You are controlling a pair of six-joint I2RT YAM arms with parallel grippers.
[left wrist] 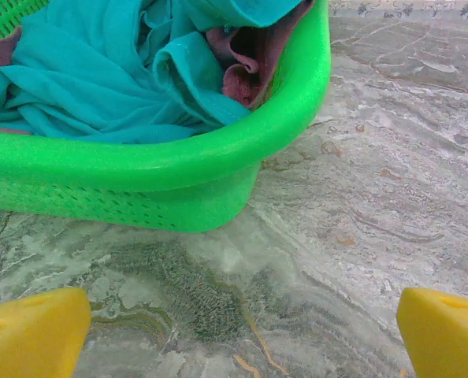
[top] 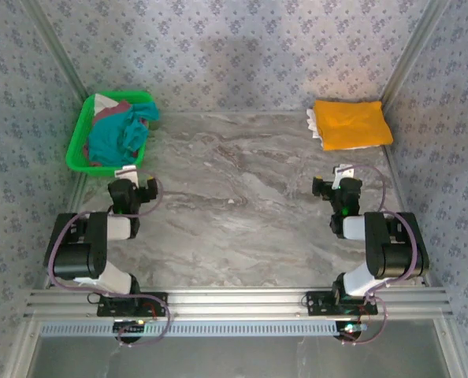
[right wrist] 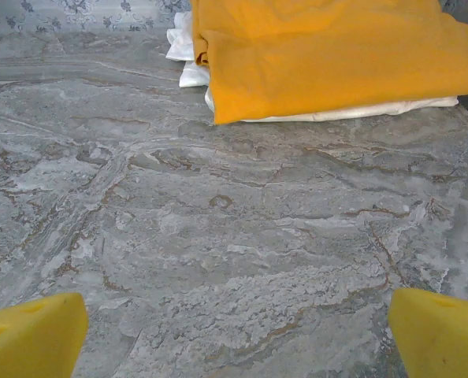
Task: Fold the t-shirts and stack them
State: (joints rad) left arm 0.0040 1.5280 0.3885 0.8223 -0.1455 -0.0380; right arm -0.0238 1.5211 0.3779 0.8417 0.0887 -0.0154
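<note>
Soft matt cloth t-shirts (left wrist: 100, 79) fill a glossy perforated plastic basket (left wrist: 179, 165) on smooth marbled table (right wrist: 218, 260).

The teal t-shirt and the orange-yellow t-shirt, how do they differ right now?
The teal t-shirt is crumpled; the orange-yellow t-shirt is folded flat. The teal t-shirt sits in the green basket at far left, tangled with a maroon garment; the orange-yellow t-shirt lies over the table at far right, atop folded white cloth. Both are soft cloth, lying near the table's far edge.
</note>
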